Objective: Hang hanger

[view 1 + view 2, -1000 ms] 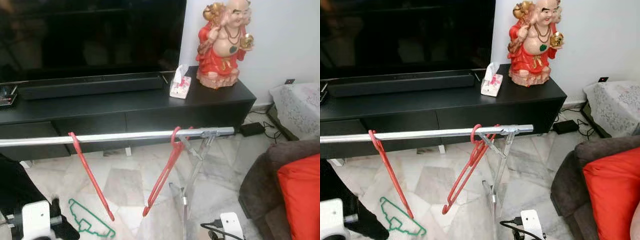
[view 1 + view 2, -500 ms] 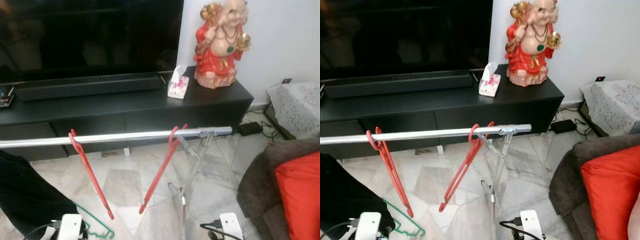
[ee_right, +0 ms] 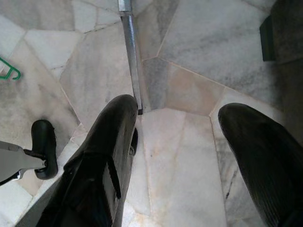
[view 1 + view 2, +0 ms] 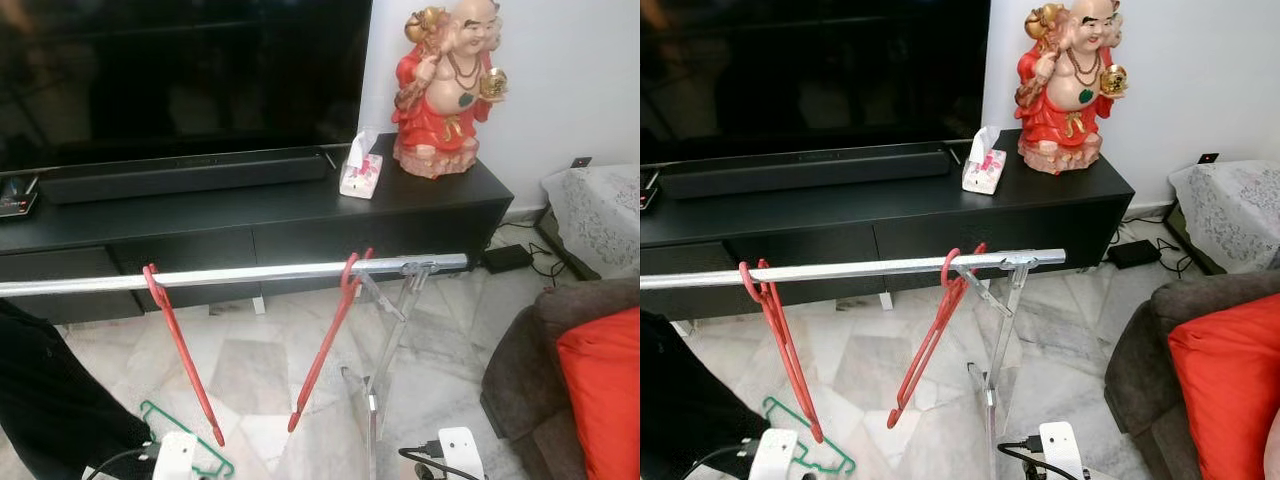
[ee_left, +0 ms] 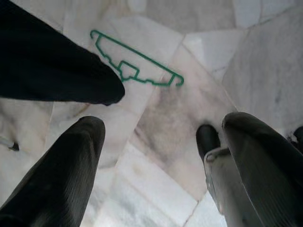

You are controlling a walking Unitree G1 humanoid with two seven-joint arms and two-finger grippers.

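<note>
With both our left gripper (image 5: 156, 146) and right gripper (image 3: 189, 142) spread wide, grasping nothing, we risk the fingers skidding the thin green hanger (image 5: 135, 71) across the marble floor (image 5: 189, 109).

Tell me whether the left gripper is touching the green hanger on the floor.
Apart. The left wrist view shows it: bare marble floor lies between the open left gripper and the green hanger, which lies flat beyond the fingertips.

Soft, even indoor light fills the room; the marble floor (image 4: 250, 370) and white wall (image 4: 590, 80) look bright. The television screen (image 4: 180, 70) is dark with faint reflections. Head views are slightly soft; wrist views sharper.
</note>
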